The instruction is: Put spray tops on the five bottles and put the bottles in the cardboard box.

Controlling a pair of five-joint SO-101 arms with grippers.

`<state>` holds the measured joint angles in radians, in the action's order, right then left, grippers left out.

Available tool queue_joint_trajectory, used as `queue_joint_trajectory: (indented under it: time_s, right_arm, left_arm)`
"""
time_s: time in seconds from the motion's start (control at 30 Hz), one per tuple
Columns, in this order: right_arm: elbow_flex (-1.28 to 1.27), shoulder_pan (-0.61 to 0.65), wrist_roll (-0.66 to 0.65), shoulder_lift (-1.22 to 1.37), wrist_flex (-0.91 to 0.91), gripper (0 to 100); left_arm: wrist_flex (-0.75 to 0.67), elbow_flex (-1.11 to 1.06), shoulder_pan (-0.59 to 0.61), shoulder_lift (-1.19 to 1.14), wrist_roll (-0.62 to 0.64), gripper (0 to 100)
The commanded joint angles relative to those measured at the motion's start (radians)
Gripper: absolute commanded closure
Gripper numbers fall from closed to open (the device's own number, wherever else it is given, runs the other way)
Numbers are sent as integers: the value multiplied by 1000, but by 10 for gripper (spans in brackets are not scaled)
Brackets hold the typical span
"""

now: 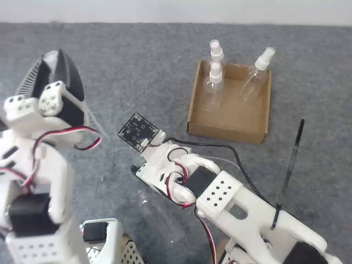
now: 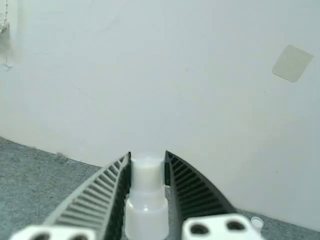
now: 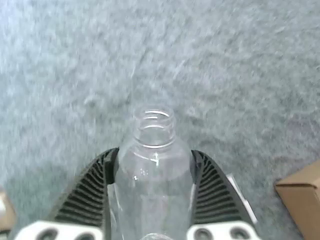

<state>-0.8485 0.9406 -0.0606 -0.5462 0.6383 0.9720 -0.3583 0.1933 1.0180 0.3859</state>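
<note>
**High view.** Cardboard box (image 1: 228, 127) open on the grey worktop (image 1: 137, 60), with three bottles wearing white spray tops at its far wall. Rear bottle (image 1: 216, 50) and front bottle (image 1: 213, 85) upright and close together at the far corner nearer the left arm. Tilted bottle (image 1: 254, 82) at the other far corner, leaning outward. Right arm (image 1: 220, 192) just off the box's near wall, stretched toward the left arm's side. Under its wrist an uncapped bottle (image 1: 162, 217) of clear plastic, farther from the box than the wrist itself. Left fingers (image 1: 69, 82) raised well apart from the box, out beyond the side wall by the two upright bottles. Hard to tell from here what sits between them.

**Left wrist view.** Left fingers narrowed onto a loose spray top (image 2: 146, 200), one ribbed finger touching each side. White top upright between the tips, with a pale wall (image 2: 160, 75) behind and a strip of worktop below.

**Right wrist view.** Right fingers (image 3: 87, 197) closed around the shoulder of the uncapped bottle, one on each side. Mouth open and bare, pointing away from the wrist over the worktop. One corner of the box near, just beside one finger and apart from it.
</note>
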Motion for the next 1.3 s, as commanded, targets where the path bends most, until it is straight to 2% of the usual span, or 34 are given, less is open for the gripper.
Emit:
queue_joint_trajectory:
  time_s: [0.0,0.1,0.3,0.53,0.9,1.13,1.27]
  right_arm:
    - [-49,5,25,-59,-139,993]
    - [-109,5,25,-85,-228,993]
    - [-233,4,25,-240,-303,993]
    - [-351,7,23,-409,-338,993]
    - [-373,7,23,-420,-335,993]
    - [-377,7,23,-420,-338,993]
    - [-377,2,18,-426,-331,993]
  left_arm:
    - [-83,-38,-5,3,48,971]
    - [-77,-44,-6,3,51,971]
    - [8,-51,-97,-5,48,971]
    - [-75,-168,-120,5,51,971]
    - [-98,-165,-190,5,52,971]
    - [-92,-174,-190,-2,51,971]
    - [-78,-254,-207,5,49,971]
